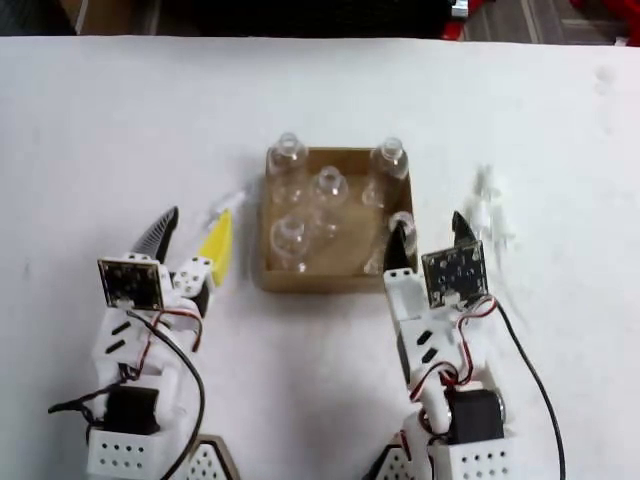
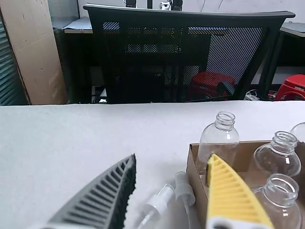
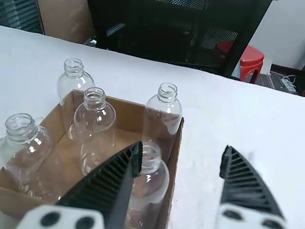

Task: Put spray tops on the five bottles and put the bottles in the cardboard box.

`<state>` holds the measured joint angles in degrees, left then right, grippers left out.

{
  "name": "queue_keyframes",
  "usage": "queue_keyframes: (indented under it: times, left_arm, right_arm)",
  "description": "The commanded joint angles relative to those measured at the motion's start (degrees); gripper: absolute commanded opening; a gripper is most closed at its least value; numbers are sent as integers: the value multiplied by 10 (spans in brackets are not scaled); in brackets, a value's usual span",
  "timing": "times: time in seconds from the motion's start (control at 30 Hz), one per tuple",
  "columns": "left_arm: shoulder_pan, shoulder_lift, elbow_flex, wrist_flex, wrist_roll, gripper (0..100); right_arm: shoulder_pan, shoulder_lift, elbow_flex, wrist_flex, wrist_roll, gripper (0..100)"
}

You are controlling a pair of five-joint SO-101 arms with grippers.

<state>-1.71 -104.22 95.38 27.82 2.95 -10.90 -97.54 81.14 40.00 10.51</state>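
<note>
**Pincers gape empty while five bottles wait bare-necked in the box**

Left pincer is spread wide and holds nothing. Its yellow and grey fingers point at a spray top lying on the table just outside the left wall of the cardboard box. The right pincer is equally open and empty at the box's near right corner. One finger hangs over the corner bottle, the other outside the wall.

All five bottles stand upright inside the box, none capped. More spray tops lie in a pale clutter off the box's right side.

To my eye the capping has not started. Next, the left pincer should close on that loose top, bring it upright and seat it squarely on a neck.

Both arms lie low on the near side of the box, one off each front corner.
</note>
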Motion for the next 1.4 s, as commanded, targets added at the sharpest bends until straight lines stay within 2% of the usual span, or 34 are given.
queue_keyframes:
  times: [0.0,0.2,0.27,0.33,0.43,0.53,0.57,0.63,0.8,0.97,1.37]
  left_arm:
    - [3,-7,-4,-16,-7,221]
    - [2,-7,-4,-16,-7,221]
    - [2,-7,-4,-16,-7,221]
    - [2,-7,-4,-16,-7,221]
    - [2,-7,-4,-16,-7,221]
    - [2,-7,-4,-16,-7,221]
    - [2,-7,-4,-16,-7,221]
    - [2,-7,-4,-16,-7,221]
    - [2,-7,-4,-16,-7,221]
    - [2,-7,-4,-16,-7,221]
    - [0,-7,-10,-18,-8,223]
  right_arm:
    - [-2,-53,20,3,7,237]
    - [-7,-58,37,3,6,237]
    - [10,-58,10,11,8,236]
    - [57,-58,-28,58,7,224]
    - [105,-58,-55,108,-9,141]
    - [140,-58,-40,124,-69,12]
    - [151,-58,-31,123,-85,15]
    - [177,-58,-11,109,-98,45]
    - [238,-58,66,39,-100,15]
    - [240,-58,130,-56,-98,17]
    - [243,-56,157,-89,-98,21]
